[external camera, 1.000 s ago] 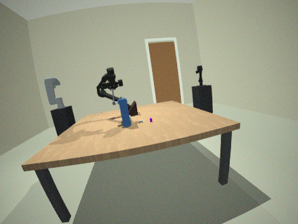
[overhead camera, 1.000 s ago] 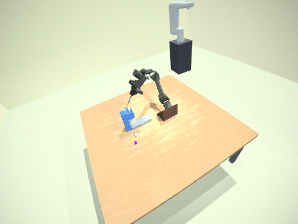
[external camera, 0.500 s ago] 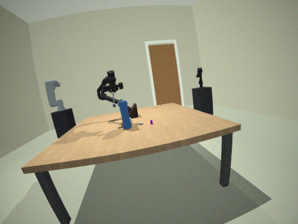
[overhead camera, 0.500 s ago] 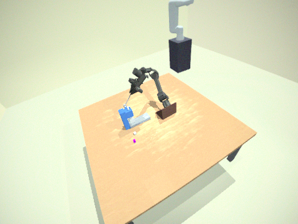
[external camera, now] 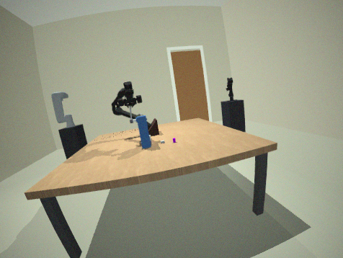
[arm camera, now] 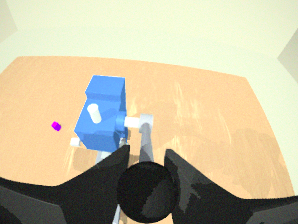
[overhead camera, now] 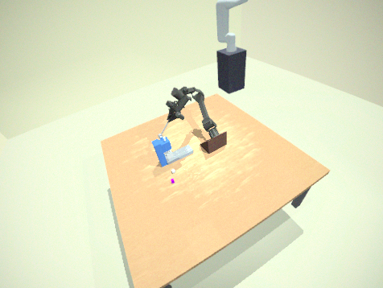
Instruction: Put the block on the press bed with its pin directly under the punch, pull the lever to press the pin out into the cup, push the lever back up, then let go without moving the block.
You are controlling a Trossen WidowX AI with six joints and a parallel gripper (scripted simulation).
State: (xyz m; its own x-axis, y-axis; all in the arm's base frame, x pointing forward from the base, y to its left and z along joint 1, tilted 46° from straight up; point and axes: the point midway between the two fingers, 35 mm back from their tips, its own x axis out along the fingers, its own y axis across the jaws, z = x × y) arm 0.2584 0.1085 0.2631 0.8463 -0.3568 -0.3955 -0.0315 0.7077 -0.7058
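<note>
Gripping the upper end of the press lever (overhead camera: 164,129) (external camera: 130,113) (arm camera: 145,140), your gripper (overhead camera: 169,119) (external camera: 130,104) (arm camera: 147,152) has its fingers closed around it, with a round black knob (arm camera: 147,192) showing between them in the wrist view. The lever stands raised, rising at a slant from a pale joint beside the blue press (overhead camera: 162,145) (external camera: 144,133) (arm camera: 102,132). You have the black arm (overhead camera: 203,106) (external camera: 117,104) arched high, its gripper above the press and its foot by a dark brown angled panel (overhead camera: 217,142) (external camera: 155,127).

The press stands upright on the wooden bench (overhead camera: 241,181) (external camera: 180,155) (arm camera: 200,110) — a long pale slab (overhead camera: 181,154) extends from its foot toward the panel. Up on the press, your wrist view shows a white peg (arm camera: 94,113). You cannot tell the block apart from the pale parts at the press, nor whether its pin sits directly under the punch; the cup cannot be made out with certainty either.

Near the press, you have a small white piece (overhead camera: 173,171) (external camera: 162,142) (arm camera: 75,142) on the bench, and beyond it a small magenta piece (overhead camera: 172,181) (external camera: 174,140) (arm camera: 56,126) — both apart from the fingers.
</note>
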